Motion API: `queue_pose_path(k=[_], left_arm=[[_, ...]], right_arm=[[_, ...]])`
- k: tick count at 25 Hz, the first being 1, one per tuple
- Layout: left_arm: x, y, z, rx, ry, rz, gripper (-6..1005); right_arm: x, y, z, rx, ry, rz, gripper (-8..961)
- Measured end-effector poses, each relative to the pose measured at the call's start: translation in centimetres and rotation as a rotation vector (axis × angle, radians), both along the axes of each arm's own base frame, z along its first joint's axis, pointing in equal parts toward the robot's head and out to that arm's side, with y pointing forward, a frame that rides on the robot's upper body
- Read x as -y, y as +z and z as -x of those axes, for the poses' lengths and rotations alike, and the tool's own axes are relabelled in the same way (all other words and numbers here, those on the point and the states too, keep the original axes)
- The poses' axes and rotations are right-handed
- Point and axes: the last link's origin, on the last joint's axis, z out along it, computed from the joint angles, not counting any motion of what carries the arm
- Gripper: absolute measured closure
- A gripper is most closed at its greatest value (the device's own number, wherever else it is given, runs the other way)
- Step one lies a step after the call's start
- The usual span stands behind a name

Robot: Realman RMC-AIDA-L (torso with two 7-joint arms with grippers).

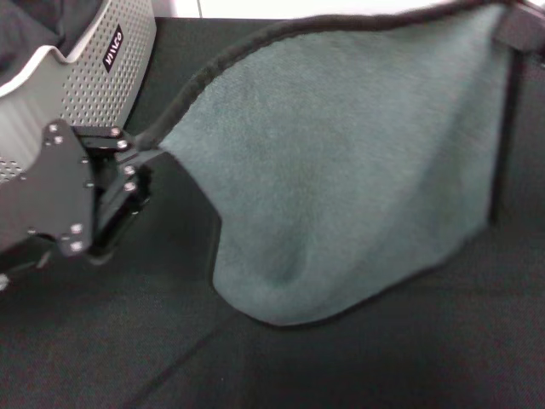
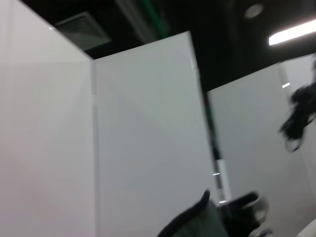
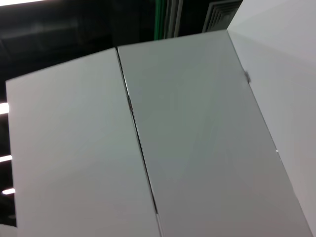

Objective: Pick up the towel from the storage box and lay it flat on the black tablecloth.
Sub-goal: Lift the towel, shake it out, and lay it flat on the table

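The towel [image 1: 341,170] hangs spread in the air with its grey-green side facing me and its dark edging along the top. My left gripper [image 1: 143,155] is shut on its left corner, just beside the storage box [image 1: 94,77]. At the far upper right my right gripper [image 1: 518,25] pinches the other top corner, and only part of it shows. The towel's lower edge sags just above the black tablecloth [image 1: 383,366]. A strip of the towel [image 2: 197,224] shows in the left wrist view.
The light grey storage box with perforated sides stands at the back left, close behind my left arm. Black cloth covers the table in front of and under the towel. Both wrist views face white wall panels [image 3: 197,148] and a dark ceiling.
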Motion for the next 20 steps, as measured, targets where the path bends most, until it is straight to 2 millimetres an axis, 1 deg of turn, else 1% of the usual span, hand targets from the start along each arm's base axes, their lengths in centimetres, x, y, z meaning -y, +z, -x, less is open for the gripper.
queue_pose_path(k=[3, 4, 8, 11, 16, 18, 19, 20], left_arm=[[-0.1, 1.6, -0.6, -0.002, -0.042, 0.080, 970], [-0.1, 1.6, -0.6, -0.002, -0.042, 0.080, 970], [-0.2, 2.4, -1.2, -0.022, -0.063, 0.133, 972], [-0.5, 3.1, -1.4, -0.036, -0.070, 0.164, 973], [-1.0, 4.4, -2.0, -0.072, -0.090, 0.209, 974], [-1.1, 4.9, -2.1, -0.091, -0.096, 0.230, 975], [-1.1, 5.2, -2.1, -0.099, -0.095, 0.237, 975], [-1.1, 5.5, -2.0, -0.107, -0.091, 0.245, 975]], right_arm=[[0.9, 0.8, -1.6, -0.019, -0.009, 0.008, 949], [1.4, 1.0, -2.2, -0.021, -0.010, 0.011, 949], [2.9, 0.8, -4.0, -0.001, -0.028, 0.024, 949], [4.0, 0.3, -4.8, 0.008, -0.036, 0.034, 949], [5.7, -0.4, -5.2, -0.023, -0.027, 0.061, 949], [6.5, -1.3, -5.2, -0.039, -0.024, 0.088, 949], [6.5, -1.3, -5.2, -0.039, -0.024, 0.088, 949], [6.8, -1.7, -5.1, -0.042, -0.024, 0.100, 948]])
